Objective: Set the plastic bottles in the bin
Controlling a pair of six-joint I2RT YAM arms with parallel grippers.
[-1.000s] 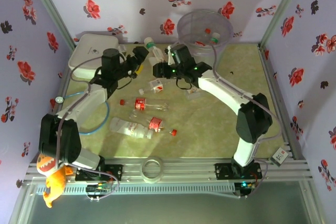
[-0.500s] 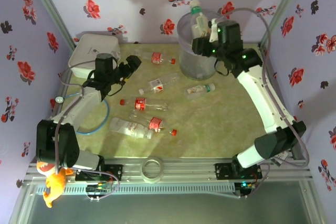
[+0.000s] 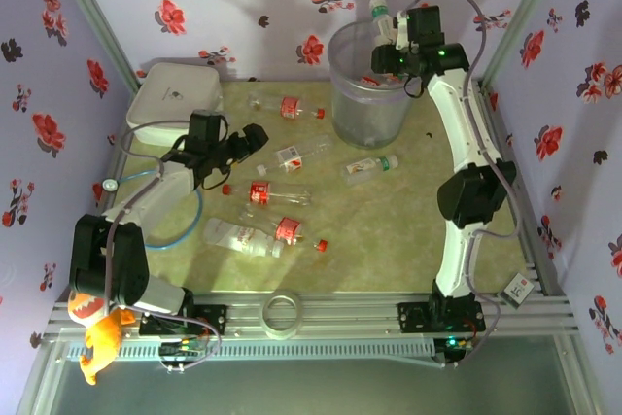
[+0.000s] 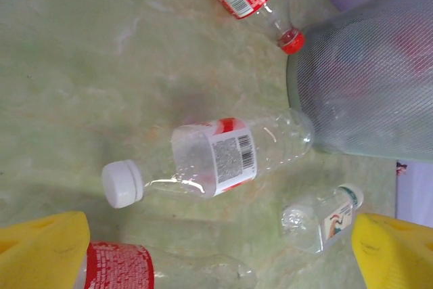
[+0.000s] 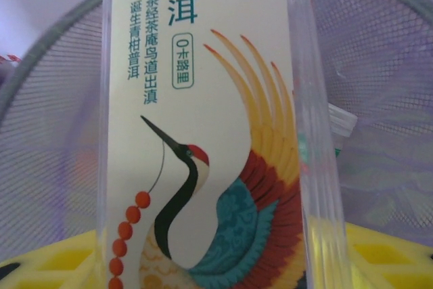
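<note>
The left arm (image 3: 155, 193) and right arm (image 3: 465, 128) have white links joined by black joint housings, with thin grey cables looping alongside. Green lights glow on the right wrist. The fingers (image 4: 44, 252) are yellow.

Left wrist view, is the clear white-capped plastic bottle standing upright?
No, the clear white-capped plastic bottle lies on its side on the pale green table, its base near the translucent grey bin.

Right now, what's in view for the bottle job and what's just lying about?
Job: tall round translucent greyish-lilac plastic bin; white-labelled clear plastic bottle held above it; small clear plastic bottles lying loose.
Lying about: flat white rounded-square box; whitish tape roll; orange plush toy.
</note>
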